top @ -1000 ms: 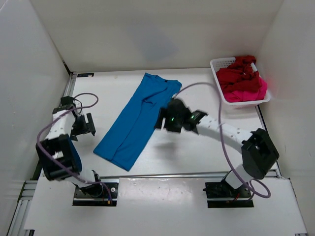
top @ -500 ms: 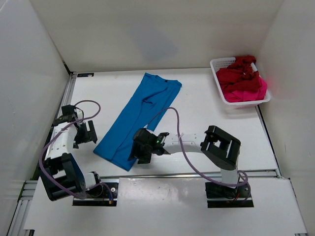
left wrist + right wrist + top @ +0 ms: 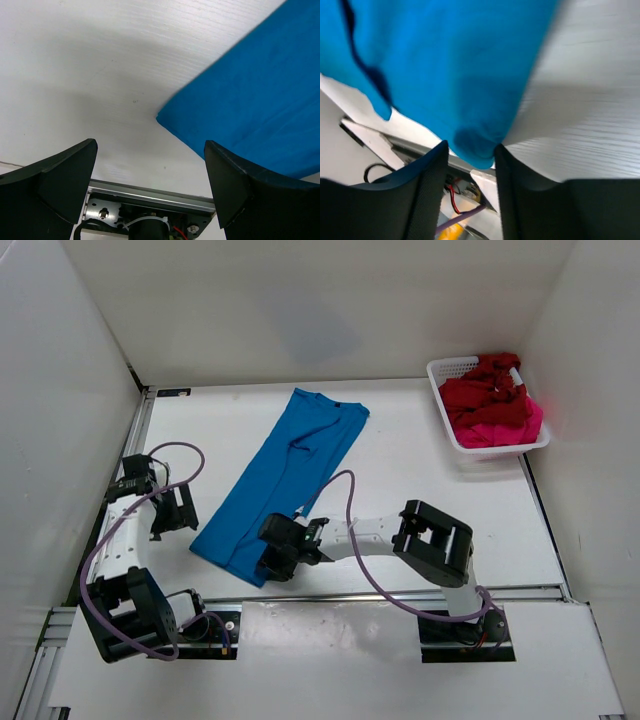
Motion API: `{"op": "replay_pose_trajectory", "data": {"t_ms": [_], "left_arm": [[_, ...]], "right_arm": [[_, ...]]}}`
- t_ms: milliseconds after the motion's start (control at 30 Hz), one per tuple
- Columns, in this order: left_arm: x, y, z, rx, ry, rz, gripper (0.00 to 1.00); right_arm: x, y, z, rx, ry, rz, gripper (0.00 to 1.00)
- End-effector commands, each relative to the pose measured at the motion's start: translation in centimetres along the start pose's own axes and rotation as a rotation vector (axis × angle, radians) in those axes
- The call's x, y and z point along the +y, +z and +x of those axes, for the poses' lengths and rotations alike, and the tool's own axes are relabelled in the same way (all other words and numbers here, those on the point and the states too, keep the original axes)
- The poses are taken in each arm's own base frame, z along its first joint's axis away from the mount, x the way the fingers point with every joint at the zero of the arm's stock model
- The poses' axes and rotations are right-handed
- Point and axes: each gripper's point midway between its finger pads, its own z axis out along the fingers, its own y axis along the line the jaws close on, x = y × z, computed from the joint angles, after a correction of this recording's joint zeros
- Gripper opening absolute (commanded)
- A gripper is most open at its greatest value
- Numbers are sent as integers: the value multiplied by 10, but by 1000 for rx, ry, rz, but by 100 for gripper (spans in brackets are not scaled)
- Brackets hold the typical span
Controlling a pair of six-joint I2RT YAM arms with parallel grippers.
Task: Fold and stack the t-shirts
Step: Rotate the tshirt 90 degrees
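A bright blue t-shirt (image 3: 285, 475) lies folded lengthwise in a long strip, running diagonally across the table. My right gripper (image 3: 270, 562) sits at its near corner. In the right wrist view the blue t-shirt (image 3: 445, 60) lies between the two fingers of the right gripper (image 3: 470, 147), which are still apart and closing, not yet shut on that corner. My left gripper (image 3: 185, 510) stands wide open just left of the strip's near left corner. The left wrist view shows that blue corner (image 3: 250, 100) ahead of the left gripper (image 3: 150, 190), which has nothing between its fingers. The dark red t-shirt (image 3: 485, 390) and pink t-shirt (image 3: 505, 425) lie crumpled in the basket.
The white mesh basket (image 3: 440, 368) stands at the far right corner against the wall. White walls close in the table on the left, back and right. A metal rail (image 3: 400, 593) runs along the near edge, close behind the right gripper.
My right arm has swung from the shirt's middle down to its near corner, and its jaws have narrowed around the cloth. The left gripper shifted slightly toward the near left corner and stayed open.
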Motion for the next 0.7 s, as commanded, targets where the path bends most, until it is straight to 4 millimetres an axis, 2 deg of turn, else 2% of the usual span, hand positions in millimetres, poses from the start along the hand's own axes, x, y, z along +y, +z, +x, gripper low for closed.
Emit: {"op": "replay_pose_trajectory", "data": {"t_ms": [0,33,100,133,200,233,267,333,367,400,433,467,500,567,600,667], "left_arm": [[-5,-13,-13,-65,-2,32,99],[-7,-11,-10,-56,-2,41,99],[-7,-11,-10,-56,-2,41,99],[-7,-11,-10,-56,-2,41,99],[-7,-11,-10,-56,-2,41,99],[-8,-11,-10,-56,-2,51,99],[-9,-13,-8,-54,-2,51,99],[-13,-14,-3,-45,-2,79,99],[-13,-14,-3,-45,-2,79,99],[-15,-12,0,-36,-2,91,99],[-18,-13,3,-27,-3,104,99],[-18,-13,3,-27,-3,104,98],[-21,-13,6,-12,6,116,98],[-27,-12,12,9,22,132,96],[-32,-13,16,22,47,140,96],[-40,-14,20,36,78,161,95]], "right_arm": [[-37,1,-16,-85,65,116,43],[-40,3,-20,-90,73,125,36],[-37,6,-18,-76,56,119,28],[-36,9,-17,-66,47,120,21],[-36,9,-21,-70,44,120,12],[-40,10,-21,-71,44,129,3],[-45,10,-21,-71,44,140,0],[-53,2,-30,-100,61,137,0],[-50,-8,-31,-109,61,112,0],[-69,-9,-40,-137,68,144,0],[-76,-14,-45,-150,59,150,0],[-74,-24,-45,-148,46,120,0],[-95,-27,-48,-152,39,156,0],[-105,-40,-55,-157,2,150,0],[-129,-42,-52,-141,-11,189,0],[-145,-56,-53,-133,-32,187,0]]}}
